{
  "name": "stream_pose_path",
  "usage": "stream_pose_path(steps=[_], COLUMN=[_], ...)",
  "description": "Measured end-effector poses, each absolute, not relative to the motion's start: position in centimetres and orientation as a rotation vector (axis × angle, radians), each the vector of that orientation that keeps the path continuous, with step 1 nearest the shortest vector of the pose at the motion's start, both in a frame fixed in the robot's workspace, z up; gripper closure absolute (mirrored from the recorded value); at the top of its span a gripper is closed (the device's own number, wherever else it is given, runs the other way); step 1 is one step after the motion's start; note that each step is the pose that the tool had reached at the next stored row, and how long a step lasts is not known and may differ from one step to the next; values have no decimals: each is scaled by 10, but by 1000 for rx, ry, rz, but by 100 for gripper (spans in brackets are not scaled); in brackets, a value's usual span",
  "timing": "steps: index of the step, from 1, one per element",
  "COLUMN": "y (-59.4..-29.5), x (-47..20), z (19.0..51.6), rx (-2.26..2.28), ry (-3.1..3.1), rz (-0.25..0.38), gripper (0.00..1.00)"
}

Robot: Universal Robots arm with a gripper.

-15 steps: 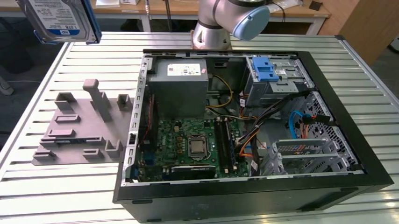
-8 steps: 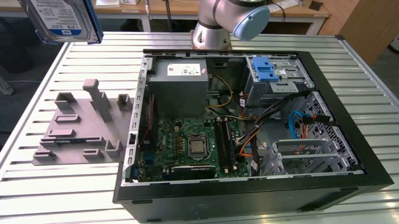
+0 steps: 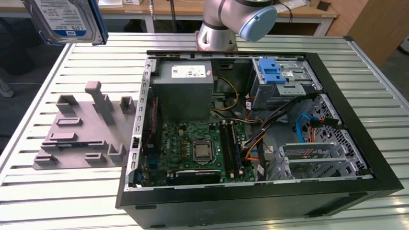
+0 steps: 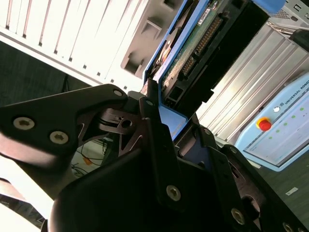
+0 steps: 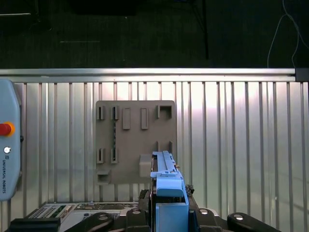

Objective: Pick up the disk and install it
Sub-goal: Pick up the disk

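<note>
Claw [image 4: 171, 123] tight on the blue edge of the disk [image 4: 203, 43], in open air above the grey fixture [image 5: 135, 135].

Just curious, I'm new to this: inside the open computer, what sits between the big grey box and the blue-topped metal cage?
A bundle of yellow and black cables crosses that gap, as the exterior view shows.

- One disk [image 3: 67, 21], in a blue carrier.
- One gripper [image 5: 170, 200].
- One robot arm [image 3: 236, 19].
- One open computer case [image 3: 255, 208].
- One grey power-supply box [image 3: 184, 93].
- One grey fixture plate [image 3: 80, 132].
- One teach pendant [image 5: 7, 154].
- One slatted metal table [image 3: 64, 201].
</note>
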State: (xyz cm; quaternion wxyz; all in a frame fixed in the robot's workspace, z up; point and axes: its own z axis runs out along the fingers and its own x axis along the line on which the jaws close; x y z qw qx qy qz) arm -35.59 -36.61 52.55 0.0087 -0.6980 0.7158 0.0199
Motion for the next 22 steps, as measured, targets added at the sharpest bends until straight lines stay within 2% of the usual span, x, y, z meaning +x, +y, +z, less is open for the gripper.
stream_pose_path(steps=[22], y=[-366], x=[-342], z=[525], rx=[-2181], ry=[2236], rz=[62], gripper=[64])
